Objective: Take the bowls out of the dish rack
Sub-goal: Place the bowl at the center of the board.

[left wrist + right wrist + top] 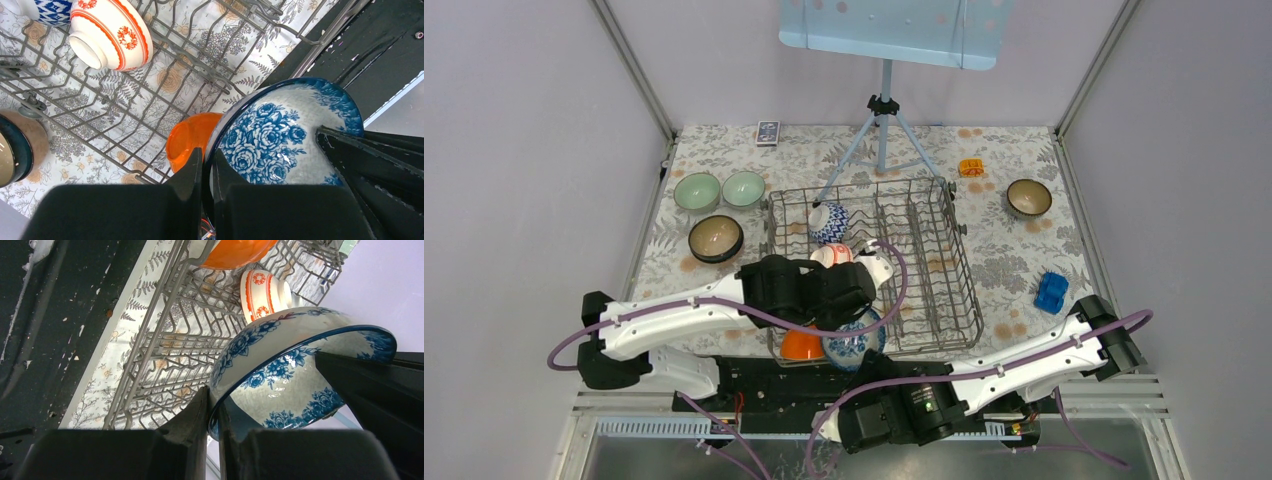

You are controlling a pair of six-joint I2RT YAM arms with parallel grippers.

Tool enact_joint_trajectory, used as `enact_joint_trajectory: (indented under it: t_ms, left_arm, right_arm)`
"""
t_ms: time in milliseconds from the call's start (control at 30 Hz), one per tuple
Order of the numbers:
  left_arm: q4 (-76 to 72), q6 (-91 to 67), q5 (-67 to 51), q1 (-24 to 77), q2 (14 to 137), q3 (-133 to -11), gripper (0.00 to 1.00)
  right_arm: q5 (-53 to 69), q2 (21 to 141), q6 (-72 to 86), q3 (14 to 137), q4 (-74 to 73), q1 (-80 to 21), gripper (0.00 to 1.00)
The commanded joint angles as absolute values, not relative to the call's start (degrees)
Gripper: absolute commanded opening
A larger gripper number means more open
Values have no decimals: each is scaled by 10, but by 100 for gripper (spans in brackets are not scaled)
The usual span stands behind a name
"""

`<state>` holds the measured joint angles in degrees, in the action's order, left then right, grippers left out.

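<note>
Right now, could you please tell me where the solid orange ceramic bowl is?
In the top view, the solid orange ceramic bowl sits in the near-left corner of the grey wire dish rack, beside the blue-and-white floral bowl.

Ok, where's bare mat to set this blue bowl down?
Best patch: right of the rack, between the right brown bowl and the blue block. A smaller one lies beyond the green bowls, beside the card. Left of the rack is crowded: three bowls plus the left arm.
</note>
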<state>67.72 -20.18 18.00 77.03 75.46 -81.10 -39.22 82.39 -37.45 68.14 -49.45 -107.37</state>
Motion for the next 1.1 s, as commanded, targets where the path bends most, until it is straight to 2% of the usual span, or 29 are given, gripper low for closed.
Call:
enact_joint_trajectory:
  t_ms: [0, 133, 167, 300, 333, 533, 633, 867, 1067]
  left_arm:
    - [655, -204, 176, 774, 738, -811, 0]
    - [629, -218, 177, 774, 722, -801, 0]
    - [620, -222, 177, 774, 718, -798, 0]
    - [603, -240, 190, 774, 704, -794, 0]
    - [598, -245, 196, 774, 701, -792, 0]
    - [551, -275, 207, 766, 693, -772, 0]
    - [539, -289, 213, 752, 700, -771, 0]
    - [485, -315, 188, 670, 700, -756, 0]
    - [446, -362, 185, 585, 681, -732, 0]
  right_arm:
    - [-433, 819, -387, 700, -484, -1077, 0]
    - [-437, 824, -369, 715, -475, -1079, 0]
    - [-434, 828, -361, 724, -475, -1079, 3]
    - [-422, 840, -324, 750, -479, -1079, 50]
    - [-418, 843, -315, 754, -482, -1079, 59]
    - [-400, 843, -269, 759, -436, -1079, 95]
    - [-391, 837, -253, 754, -417, -1079, 100]
    - [-380, 828, -192, 760, -398, -1079, 100]
    - [-423, 769, -132, 725, -302, -1077, 100]
